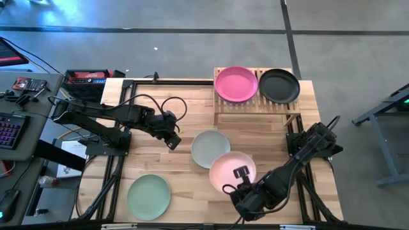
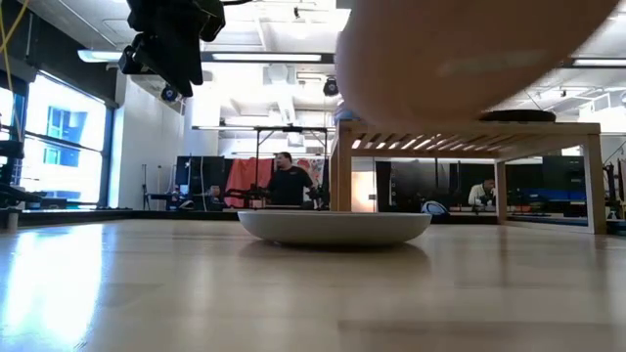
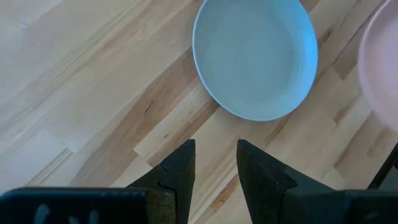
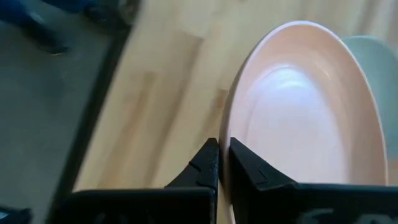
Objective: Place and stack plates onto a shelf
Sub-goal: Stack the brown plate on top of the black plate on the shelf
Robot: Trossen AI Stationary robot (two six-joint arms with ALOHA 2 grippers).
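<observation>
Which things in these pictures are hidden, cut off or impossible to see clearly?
- Low view: the lifted peach-pink plate is cut off by the top edge and hides the area above part of the shelf.
- Right wrist view: the right gripper grips the peach-pink plate's rim; the pale plate behind is mostly hidden.
- Low view: people behind are too small.

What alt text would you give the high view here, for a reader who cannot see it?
The right gripper is shut on the rim of a peach-pink plate, which overlaps a pale plate at table centre. The left gripper hovers open beside that pale plate. A magenta plate and black plate sit on the shelf; a mint green plate lies near the front.
</observation>
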